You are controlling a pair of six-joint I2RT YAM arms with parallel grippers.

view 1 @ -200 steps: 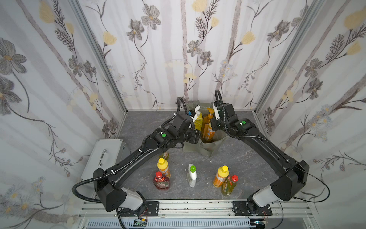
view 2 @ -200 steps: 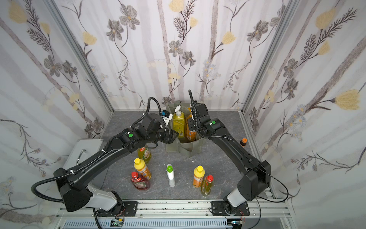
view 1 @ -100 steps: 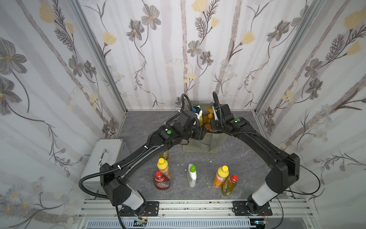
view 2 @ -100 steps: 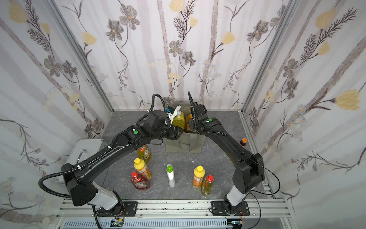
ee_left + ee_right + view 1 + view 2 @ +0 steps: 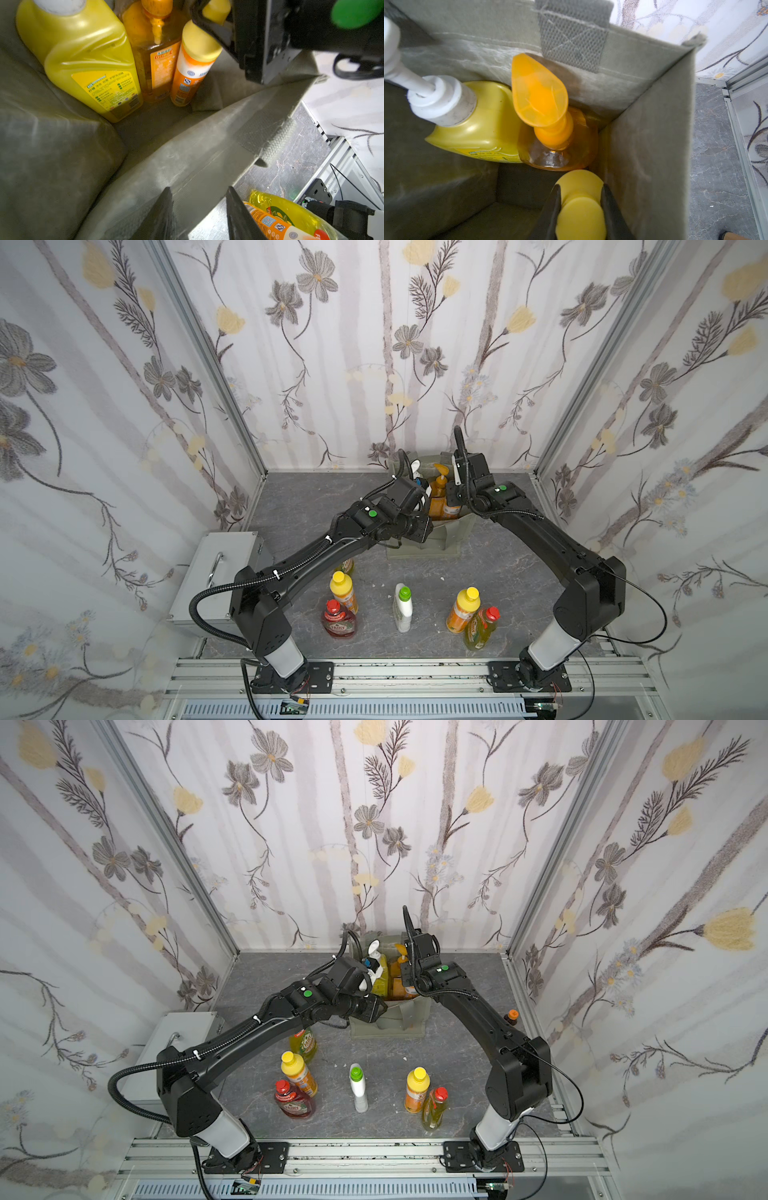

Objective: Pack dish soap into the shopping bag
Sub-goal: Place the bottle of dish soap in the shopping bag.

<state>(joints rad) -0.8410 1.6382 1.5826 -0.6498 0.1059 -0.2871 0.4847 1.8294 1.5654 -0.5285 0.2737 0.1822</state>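
**Packing under way:** the right pincer (image 5: 580,199), reaching into the shopping bag (image 5: 643,145), is pinching the yellow cap (image 5: 581,220) of a small orange bottle (image 5: 188,83), with the yellow pump bottle (image 5: 477,128) and orange pump bottle (image 5: 556,153) standing just beyond its fingertips, while seven bottles, the white one (image 5: 358,1088) among them, are waiting on the table (image 5: 457,1052), well apart from both pincers. The pinched bottle is hanging beneath the jaws, long axis near-vertical, cap pointing up, base by the bag floor. The left pincer (image 5: 199,188) is straddling the bag's near wall; whether it is gripping cannot be told.
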